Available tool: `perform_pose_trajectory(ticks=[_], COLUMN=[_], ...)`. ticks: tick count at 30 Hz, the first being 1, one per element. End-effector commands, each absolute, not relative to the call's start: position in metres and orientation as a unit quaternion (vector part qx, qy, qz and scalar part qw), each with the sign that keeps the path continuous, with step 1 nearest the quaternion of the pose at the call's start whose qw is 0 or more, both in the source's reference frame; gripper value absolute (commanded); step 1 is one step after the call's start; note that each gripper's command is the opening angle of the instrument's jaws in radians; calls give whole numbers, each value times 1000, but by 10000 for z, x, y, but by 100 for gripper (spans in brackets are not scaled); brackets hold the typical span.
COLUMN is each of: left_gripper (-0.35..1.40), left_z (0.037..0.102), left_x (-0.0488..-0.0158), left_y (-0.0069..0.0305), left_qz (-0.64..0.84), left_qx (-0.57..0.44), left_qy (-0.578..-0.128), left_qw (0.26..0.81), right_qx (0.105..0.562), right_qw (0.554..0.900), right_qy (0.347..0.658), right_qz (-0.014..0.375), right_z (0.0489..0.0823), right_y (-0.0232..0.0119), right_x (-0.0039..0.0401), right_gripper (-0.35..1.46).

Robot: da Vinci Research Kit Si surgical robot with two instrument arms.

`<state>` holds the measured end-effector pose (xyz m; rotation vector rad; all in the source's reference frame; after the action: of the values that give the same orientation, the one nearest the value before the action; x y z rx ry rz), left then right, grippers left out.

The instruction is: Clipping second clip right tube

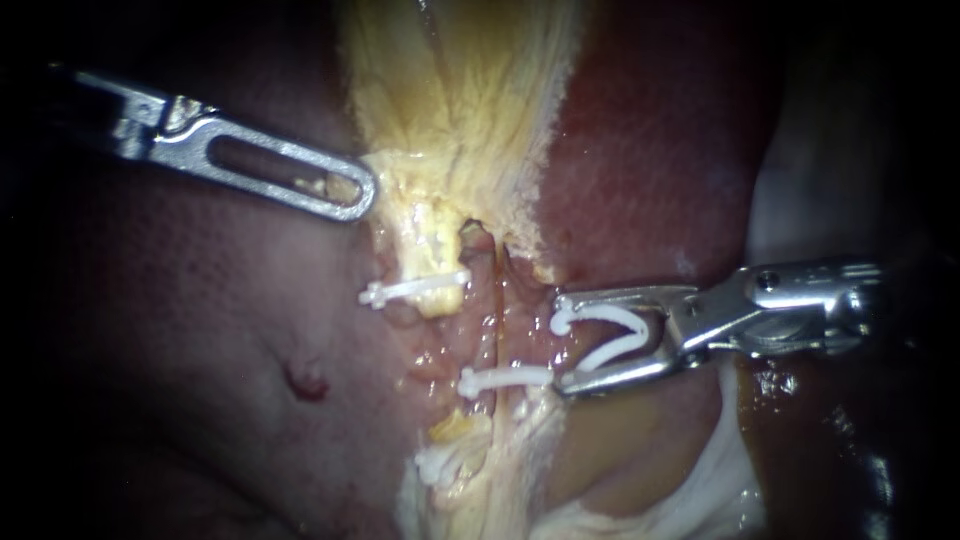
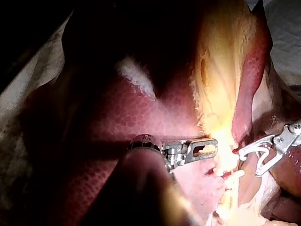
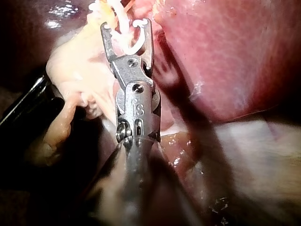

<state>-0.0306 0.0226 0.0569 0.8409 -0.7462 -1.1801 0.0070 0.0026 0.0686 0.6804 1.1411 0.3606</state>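
Right instrument [image 1: 562,342]: nearest the camera, it comes in level from the right of the right tube. Its claw is spread wide and carries an open clip.
Open clip [image 1: 612,350]: white and V-shaped, with one leg against each half of the claw. Its mouth faces the right tube.
Claw tips: just beside the right tube on its right side. They are not yet around it.
Right tube [image 1: 497,330]: a thin, glistening, reddish strand running up and down through the middle of the dissected area.
Placed clip [image 1: 505,378]: white and closed flat across the right tube. It sits level with the lower tip of the right claw and almost touches it.
Buried clip [image 1: 440,465]: a white lump below the right tube and a little left, partly hidden in yellow tissue. Its shape is hard to make out.
Left tube [image 1: 432,262]: a yellowish stump just left of the right tube.
Left-tube clip [image 1: 415,290]: white and closed across the left tube.
Left instrument [image 1: 352,195]: up and left of the right tube, well apart from it. Its slotted claw is closed on the edge of the pale yellow tissue.
Pale yellow tissue [image 1: 460,100]: a fibrous band rising away above the right tube.
Liver [image 1: 200,350]: dark red surface on both sides of the right tube and farther back.
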Motion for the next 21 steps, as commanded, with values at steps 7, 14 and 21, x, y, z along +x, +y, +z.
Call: perform_pose_trajectory(ticks=[7, 14, 21], left_gripper=[-35, -35, -35], left_z=[569, 569, 569], left_x=[-306, -306, -306], left_y=[226, 225, 225], left_qz=[-527, -528, -528], left_qx=[375, 374, 374], left_qy=[-333, -333, -333], left_qw=[686, 686, 686], right_qx=[320, 328, 347], right_qw=[770, 768, 758], right_qy=[524, 521, 522], right_qz=[173, 175, 182], right_z=[697, 712, 719], right_y=[27, 22, 19], right_x=[84, 105, 125], right_gripper=[50, 50, 50])
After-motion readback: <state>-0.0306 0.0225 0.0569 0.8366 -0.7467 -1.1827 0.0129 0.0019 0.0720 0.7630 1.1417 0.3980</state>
